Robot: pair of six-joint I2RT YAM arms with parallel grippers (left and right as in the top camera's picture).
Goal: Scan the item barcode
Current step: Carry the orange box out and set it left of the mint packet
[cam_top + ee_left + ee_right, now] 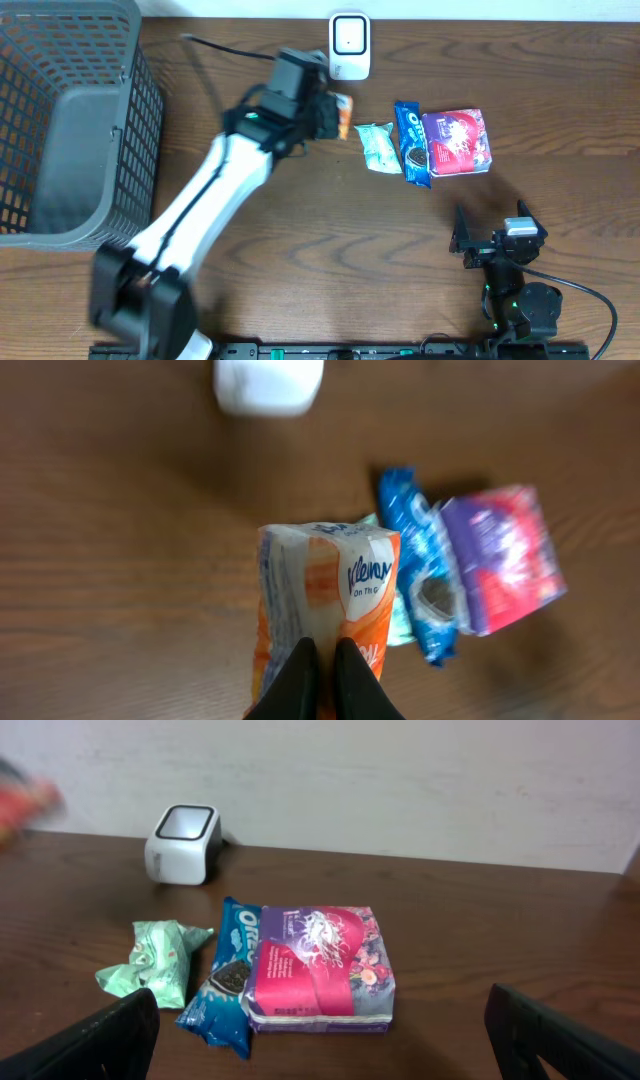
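Grip first: your left claw point(320, 655) is pinched shut on one end of the Kleenex tissue pack point(330, 585), which it holds above the worktop point(100, 510) near the white scanner point(268, 382). Expect that pack to be light, soft and slick in its film, so grip it by the end and leave the faces clear. Your right claw point(322, 1045) gapes wide, holding nothing.

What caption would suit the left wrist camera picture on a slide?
Left gripper pinches an orange Kleenex pack, white scanner ahead, Oreo pack and purple pack beyond on the table.
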